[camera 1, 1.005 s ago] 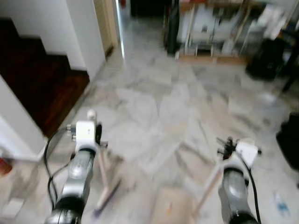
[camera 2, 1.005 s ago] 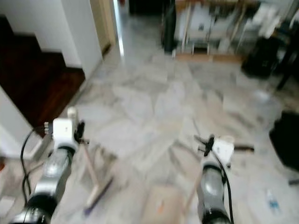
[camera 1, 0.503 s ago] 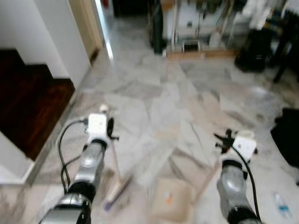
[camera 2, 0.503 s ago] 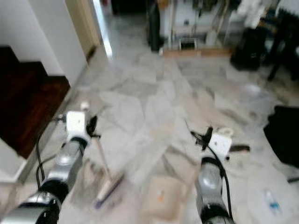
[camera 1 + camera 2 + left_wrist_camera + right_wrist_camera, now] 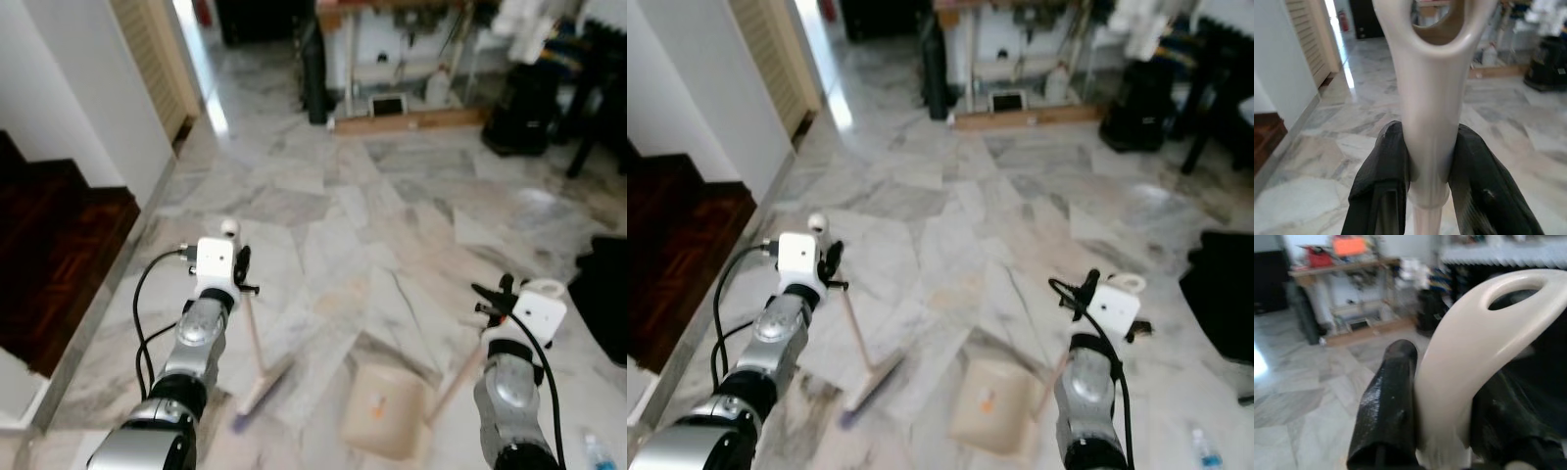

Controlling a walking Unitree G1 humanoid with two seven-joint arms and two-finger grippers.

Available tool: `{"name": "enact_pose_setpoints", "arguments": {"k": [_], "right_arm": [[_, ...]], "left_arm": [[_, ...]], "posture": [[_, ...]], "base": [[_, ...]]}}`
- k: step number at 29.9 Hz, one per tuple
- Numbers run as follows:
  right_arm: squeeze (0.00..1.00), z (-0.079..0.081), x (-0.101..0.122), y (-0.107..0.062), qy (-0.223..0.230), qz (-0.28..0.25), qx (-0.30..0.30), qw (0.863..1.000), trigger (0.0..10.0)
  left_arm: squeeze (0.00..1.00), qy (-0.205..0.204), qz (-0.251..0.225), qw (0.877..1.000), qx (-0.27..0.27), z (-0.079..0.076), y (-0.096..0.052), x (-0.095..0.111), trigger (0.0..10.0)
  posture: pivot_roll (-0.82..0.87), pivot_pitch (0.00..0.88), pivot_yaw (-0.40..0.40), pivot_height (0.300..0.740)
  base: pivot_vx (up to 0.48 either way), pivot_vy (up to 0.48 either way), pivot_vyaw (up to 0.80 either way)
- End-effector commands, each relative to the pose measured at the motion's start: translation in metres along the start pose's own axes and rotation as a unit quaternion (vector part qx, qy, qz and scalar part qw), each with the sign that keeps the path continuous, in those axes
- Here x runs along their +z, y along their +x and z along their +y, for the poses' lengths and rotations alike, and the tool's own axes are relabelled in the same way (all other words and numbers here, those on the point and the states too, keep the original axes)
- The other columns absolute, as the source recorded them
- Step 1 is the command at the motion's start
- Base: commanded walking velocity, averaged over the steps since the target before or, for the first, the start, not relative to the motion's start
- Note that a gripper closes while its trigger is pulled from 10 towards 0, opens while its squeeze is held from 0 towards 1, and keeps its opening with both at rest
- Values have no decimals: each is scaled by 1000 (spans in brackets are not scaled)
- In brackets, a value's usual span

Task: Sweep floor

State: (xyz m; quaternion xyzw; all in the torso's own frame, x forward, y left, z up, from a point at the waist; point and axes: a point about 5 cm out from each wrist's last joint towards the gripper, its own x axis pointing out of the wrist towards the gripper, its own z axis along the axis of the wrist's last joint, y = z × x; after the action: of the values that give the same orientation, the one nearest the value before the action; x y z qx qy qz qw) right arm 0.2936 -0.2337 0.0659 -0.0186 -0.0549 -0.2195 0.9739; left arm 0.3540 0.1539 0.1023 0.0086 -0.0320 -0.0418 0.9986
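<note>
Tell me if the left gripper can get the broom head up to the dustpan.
Probably yes. The left gripper grips the cream plastic broom; only bare marble floor separates its head from the beige dustpan.

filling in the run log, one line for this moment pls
left gripper shut on broom handle | right gripper shut on dustpan handle | dustpan on marble floor

Dark wooden stairs point(image 5: 54, 245), louvred door point(image 5: 147, 54), black bags point(image 5: 524, 108), plastic bottle point(image 5: 598, 452)

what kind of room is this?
Probably a home hallway or living area: marble tile floor, dark wooden stairs on the left, a louvered door, and cluttered shelving at the far end.
</note>
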Motion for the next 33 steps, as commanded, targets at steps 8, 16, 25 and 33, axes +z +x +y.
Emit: {"name": "enact_pose_setpoints", "arguments": {"k": [8, 16, 25, 33], "right_arm": [[0, 11, 7, -3, 8, -16, 29, 999, 10000], [0, 17, 11, -2, 12, -20, 47, 999, 10000], [0, 22, 12, -1, 12, -18, 63, 998, 10000], [0, 24, 11, -5, 16, -14, 63, 998, 10000]], "left_arm": [[0, 18, -25, 999, 42, 23, -7, 3, 10000], [0, 22, -46, 997, 60, 31, -8, 9, 10000], [0, 23, -59, 995, 77, 37, -14, 10, 10000], [0, 30, -56, 995, 78, 42, -17, 9, 10000]], "posture": [[-20, 0, 5, 740], [15, 0, -35, 740], [34, 0, -53, 740], [34, 0, -36, 740]], "base": [[381, 0, 0], [378, 0, 0], [376, 0, 0], [375, 0, 0]]}}
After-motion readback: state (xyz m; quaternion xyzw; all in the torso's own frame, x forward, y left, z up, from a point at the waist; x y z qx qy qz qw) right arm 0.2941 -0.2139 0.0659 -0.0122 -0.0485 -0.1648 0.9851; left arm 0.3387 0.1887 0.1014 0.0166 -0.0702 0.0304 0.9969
